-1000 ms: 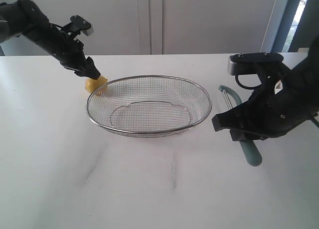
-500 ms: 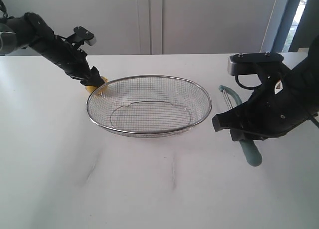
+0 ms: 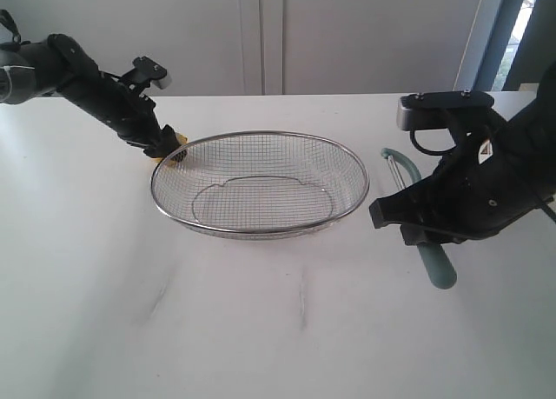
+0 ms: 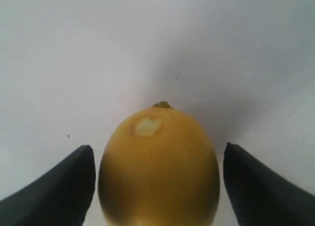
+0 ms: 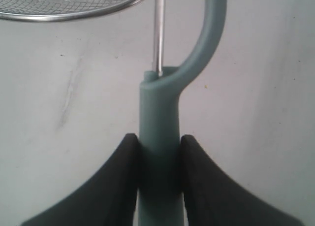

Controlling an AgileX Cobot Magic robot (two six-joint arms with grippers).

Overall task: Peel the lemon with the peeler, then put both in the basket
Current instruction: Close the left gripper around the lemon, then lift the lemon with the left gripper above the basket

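On the left, the left gripper (image 3: 165, 144) has just dropped lower and flatter along the white tabletop (image 3: 261, 329). Its black fingers (image 4: 59, 186) have spread wider around the small bright yellow lemon (image 4: 158, 162) with a nub at one end. A second ago we could see most of the fruit under the claw from the exterior view; now only slivers of yellow show past it. In the left wrist view the lemon sits between the fingers with a bare gap on each side, so nothing is gripped yet. The fruit rests on the table just outside the far left rim of the wide, shallow oval basket of fine silver wire mesh (image 3: 261, 156), which holds nothing. We judge that the left arm is lined up to close on the lemon and lift it for peeling. On the right nothing has changed. The right gripper (image 5: 157, 140) is clamped narrowly on the pale teal handle of the slim peeler with a curved metal-bladed head (image 3: 441, 273), which is held up above the table just to the right of the basket. One tool is in hand and the fruit is about to be, so we think peeling has not begun.
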